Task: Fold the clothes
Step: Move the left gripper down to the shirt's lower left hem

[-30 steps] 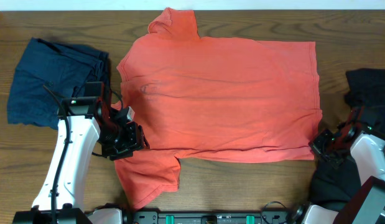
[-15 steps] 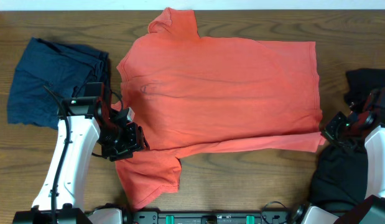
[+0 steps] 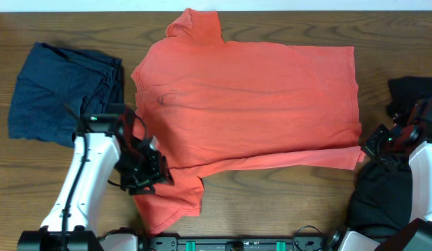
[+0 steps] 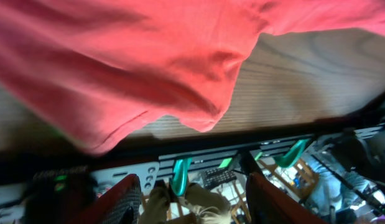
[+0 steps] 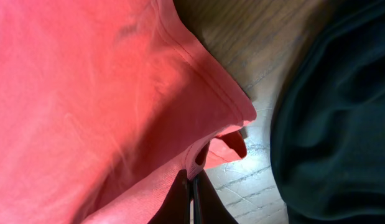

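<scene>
Dark wood worktop [image 3: 285,202] carries a coral-red T-shirt [image 3: 257,97] spread flat with sleeves out, a navy garment [image 3: 58,90] at its left and a black garment [image 3: 390,195] at its right. Left tool [image 3: 151,176] hangs over the shirt's near sleeve, jaws half-wide and empty. Right tool [image 3: 376,143] is pinched shut on the shirt's near hem corner; only its wrist view shows the hem bunched there.

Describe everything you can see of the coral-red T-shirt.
The T-shirt is soft coral-red knit, spread mostly flat on the wooden table, with its neck toward the left and a small dark logo facing up. One short sleeve points to the far edge. The other sleeve lies by the open left gripper. The right gripper has its fingers shut on the near hem corner.
</scene>
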Available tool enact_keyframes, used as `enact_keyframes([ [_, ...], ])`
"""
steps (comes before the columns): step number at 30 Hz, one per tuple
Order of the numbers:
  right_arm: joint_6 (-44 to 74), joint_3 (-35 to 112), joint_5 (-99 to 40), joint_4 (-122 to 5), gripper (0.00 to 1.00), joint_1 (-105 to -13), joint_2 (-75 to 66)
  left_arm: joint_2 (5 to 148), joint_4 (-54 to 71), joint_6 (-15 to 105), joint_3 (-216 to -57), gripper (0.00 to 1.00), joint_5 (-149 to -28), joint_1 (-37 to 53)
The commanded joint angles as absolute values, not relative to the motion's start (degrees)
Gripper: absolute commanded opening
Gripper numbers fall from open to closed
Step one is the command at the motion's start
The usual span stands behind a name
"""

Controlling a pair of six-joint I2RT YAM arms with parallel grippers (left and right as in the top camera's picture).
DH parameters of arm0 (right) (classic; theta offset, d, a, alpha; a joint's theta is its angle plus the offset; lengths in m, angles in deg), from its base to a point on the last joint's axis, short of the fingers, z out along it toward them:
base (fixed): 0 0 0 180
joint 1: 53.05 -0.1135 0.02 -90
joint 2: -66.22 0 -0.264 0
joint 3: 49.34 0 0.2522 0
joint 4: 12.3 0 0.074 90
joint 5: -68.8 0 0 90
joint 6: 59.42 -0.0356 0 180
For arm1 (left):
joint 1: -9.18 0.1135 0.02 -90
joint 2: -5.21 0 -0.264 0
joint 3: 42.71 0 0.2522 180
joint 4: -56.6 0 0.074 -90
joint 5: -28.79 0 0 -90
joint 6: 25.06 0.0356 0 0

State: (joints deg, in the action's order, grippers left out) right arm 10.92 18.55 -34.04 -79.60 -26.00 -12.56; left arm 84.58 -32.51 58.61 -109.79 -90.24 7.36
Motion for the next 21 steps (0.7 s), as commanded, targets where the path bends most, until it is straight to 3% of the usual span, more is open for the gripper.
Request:
enact_keyframes([
  [1,11.97,18.13,-33.45,-79.31,0.01,-25.59,-12.65,84.49,-28.84,55.07,-104.81,0.56,-92.28,3.69],
  [5,11.95,18.13,-33.45,-78.9,0.01,-25.59,-12.65,84.51,-17.95,53.1,-98.91,0.56,-92.04,-2.39],
  [8,11.95,18.13,-33.48,-78.77,0.01,-25.59,-12.65,84.51,-13.03,50.26,-97.71,0.62,-88.87,-6.46],
  [17,11.3,18.13,-33.45,-78.0,0.01,-25.59,-12.65,84.67,-10.08,40.52,-97.66,0.73,-77.89,-21.91],
  [21,11.3,18.13,-33.45,-77.94,0.01,-25.59,-12.65,86.13,-9.52,37.56,-97.64,0.73,-76.98,-25.65],
])
